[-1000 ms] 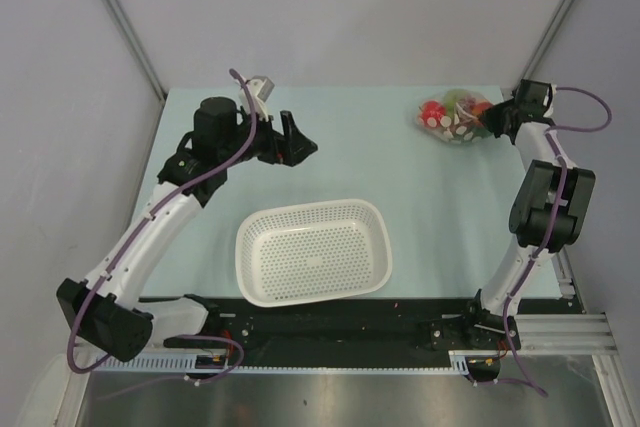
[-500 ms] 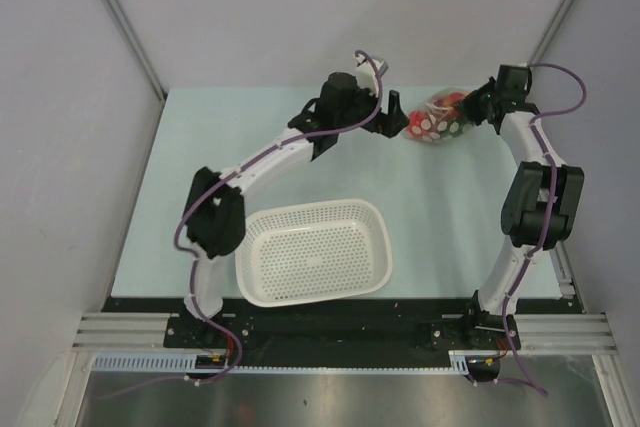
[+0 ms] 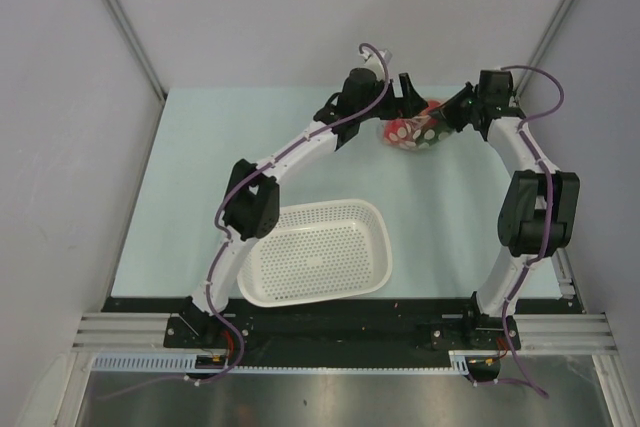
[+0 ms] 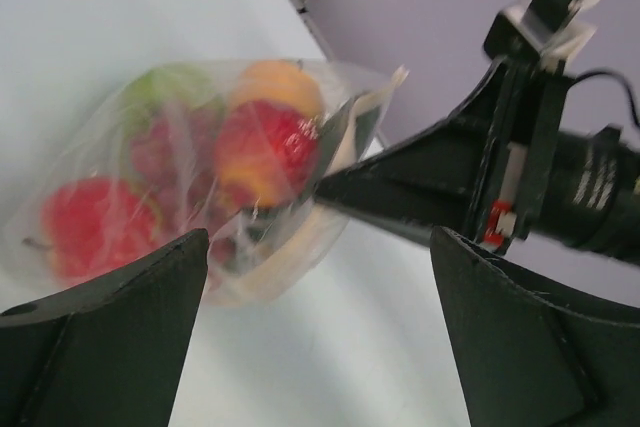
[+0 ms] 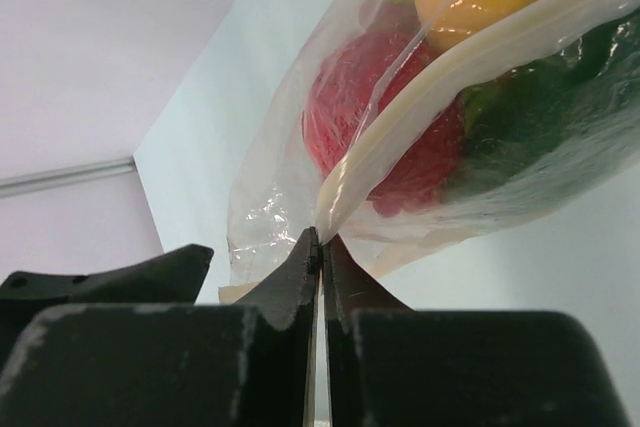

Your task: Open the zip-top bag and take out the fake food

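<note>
The zip-top bag (image 3: 412, 131) lies at the back of the table, clear, with the fake food inside: red, green and orange pieces (image 4: 262, 142). My right gripper (image 3: 447, 117) is shut on the bag's whitish zip strip (image 5: 420, 132) at its right end, fingers pressed together. My left gripper (image 3: 403, 97) is open at the bag's back left. In the left wrist view its fingers (image 4: 100, 337) spread wide, with the bag (image 4: 200, 177) just ahead of them and not between them. A dark green piece (image 5: 560, 107) shows through the plastic.
A white perforated basket (image 3: 315, 250) stands at the near middle of the table. Grey walls close the back and sides. The left arm stretches diagonally over the table from the near left, passing the basket's left rim.
My left arm has swung from the far left across to the bag. My right gripper has dragged the bag leftward from the back right corner.
</note>
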You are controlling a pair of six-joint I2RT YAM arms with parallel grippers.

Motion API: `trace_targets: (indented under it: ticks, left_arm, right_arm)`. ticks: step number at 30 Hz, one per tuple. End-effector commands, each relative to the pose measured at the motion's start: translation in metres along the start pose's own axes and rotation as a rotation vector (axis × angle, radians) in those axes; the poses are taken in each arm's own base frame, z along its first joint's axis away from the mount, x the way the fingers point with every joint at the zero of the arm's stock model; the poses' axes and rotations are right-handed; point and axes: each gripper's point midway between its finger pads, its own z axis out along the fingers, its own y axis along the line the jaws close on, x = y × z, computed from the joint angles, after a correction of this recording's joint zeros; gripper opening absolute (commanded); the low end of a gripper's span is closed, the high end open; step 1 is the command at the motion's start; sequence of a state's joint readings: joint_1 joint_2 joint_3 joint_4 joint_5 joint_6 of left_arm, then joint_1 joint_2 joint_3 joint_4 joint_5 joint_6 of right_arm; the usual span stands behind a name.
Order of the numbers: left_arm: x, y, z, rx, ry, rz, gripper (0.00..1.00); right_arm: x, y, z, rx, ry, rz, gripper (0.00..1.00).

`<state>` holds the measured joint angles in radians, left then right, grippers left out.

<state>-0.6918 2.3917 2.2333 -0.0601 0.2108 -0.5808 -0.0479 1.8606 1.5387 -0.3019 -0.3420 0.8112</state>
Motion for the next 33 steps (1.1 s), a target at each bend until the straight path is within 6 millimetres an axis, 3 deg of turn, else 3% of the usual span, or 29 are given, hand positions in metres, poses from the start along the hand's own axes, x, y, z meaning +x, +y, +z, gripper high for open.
trace_targets:
  ticks: [1,6,10,12,14,17,19,23,28,29,30,33]
  left_arm:
    - [-0.026,-0.020,0.006,0.062,-0.102,-0.181,0.91]
    - [-0.010,-0.012,0.008,0.036,-0.046,-0.279,0.82]
    - [0.005,-0.005,-0.004,-0.009,0.024,-0.270,0.90]
    - [-0.001,-0.014,-0.012,0.021,0.007,-0.177,0.91]
    - [0.014,-0.012,-0.013,0.045,0.058,-0.147,0.90]
    - [0.021,-0.005,-0.011,0.058,0.123,-0.237,0.88]
    - [0.024,0.001,-0.015,0.071,0.157,-0.306,0.79]
    - [0.015,0.002,-0.021,0.091,0.136,-0.405,0.65]
    - [0.000,0.009,-0.014,0.114,0.122,-0.443,0.25]
    - [-0.001,0.009,-0.013,0.115,0.126,-0.443,0.22]
    - [-0.003,0.010,-0.011,0.118,0.123,-0.435,0.07]
    - [-0.004,0.015,-0.012,0.098,0.126,-0.412,0.00]
  right_arm:
    - [0.007,0.037,-0.023,-0.099,-0.007,-0.001,0.04]
    - [0.011,0.038,-0.025,-0.105,-0.022,0.050,0.05]
    - [0.011,0.033,-0.023,-0.096,-0.027,0.097,0.06]
    - [0.014,0.034,-0.023,-0.109,-0.016,0.118,0.07]
    - [0.014,0.037,-0.022,-0.123,-0.011,0.144,0.09]
    - [0.015,0.041,-0.023,-0.141,0.004,0.182,0.12]
    - [0.013,0.044,-0.023,-0.152,0.007,0.202,0.17]
    - [0.014,0.048,-0.018,-0.178,0.033,0.272,0.18]
    - [0.007,0.053,-0.022,-0.194,0.018,0.296,0.22]
    - [0.002,0.050,-0.023,-0.192,0.013,0.304,0.23]
    - [0.000,0.049,-0.024,-0.196,0.014,0.306,0.23]
    - [-0.010,0.038,-0.027,-0.189,0.005,0.320,0.29]
